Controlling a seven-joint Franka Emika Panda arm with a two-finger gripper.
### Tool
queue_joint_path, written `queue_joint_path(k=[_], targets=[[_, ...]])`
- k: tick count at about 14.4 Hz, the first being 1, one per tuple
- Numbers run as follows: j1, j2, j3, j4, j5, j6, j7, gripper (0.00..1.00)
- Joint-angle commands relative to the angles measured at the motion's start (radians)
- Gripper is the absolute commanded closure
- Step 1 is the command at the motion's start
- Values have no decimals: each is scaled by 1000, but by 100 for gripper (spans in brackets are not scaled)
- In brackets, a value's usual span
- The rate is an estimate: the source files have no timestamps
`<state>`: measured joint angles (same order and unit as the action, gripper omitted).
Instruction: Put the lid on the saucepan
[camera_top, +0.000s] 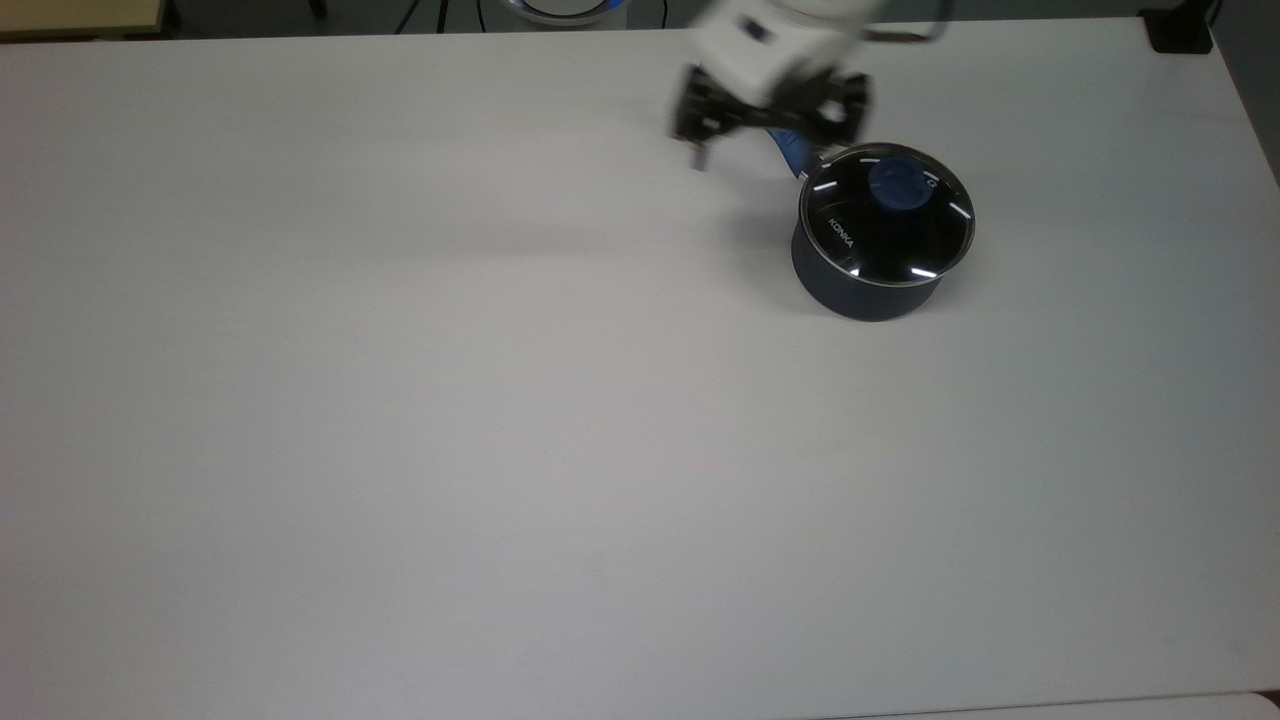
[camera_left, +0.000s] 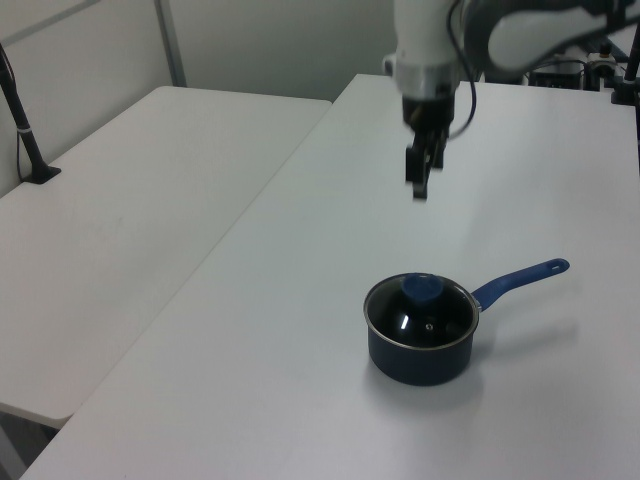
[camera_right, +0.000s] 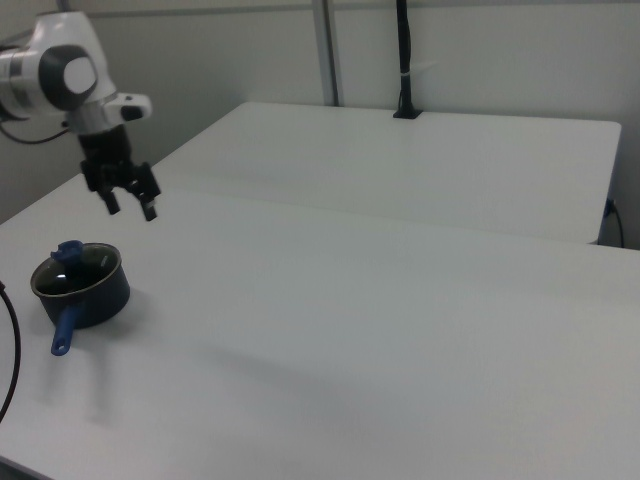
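Hand (camera_right: 129, 205) hung empty with fingers spread, above the surface (camera_top: 400, 400) and apart from the saucepan (camera_top: 860, 285). With the lid (camera_top: 886, 215) seated on its rim, little could go wrong unless something knocked the handle (camera_left: 520, 281).

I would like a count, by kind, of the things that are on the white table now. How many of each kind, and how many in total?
saucepan: 1
lid: 1, sitting on the saucepan
Total: 2
The open pincer hangs above the table and holds nothing.
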<state>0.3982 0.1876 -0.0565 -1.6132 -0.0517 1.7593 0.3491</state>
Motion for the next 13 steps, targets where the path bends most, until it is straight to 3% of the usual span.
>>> queue_joint_path(k=[1, 6, 13], targets=[[-157, -134, 6, -46, -8, -111, -115, 0], [-289, -195, 6, -73, -4, -138, -219, 0], [-326, -206, 7, -70, -4, -115, -223, 0]])
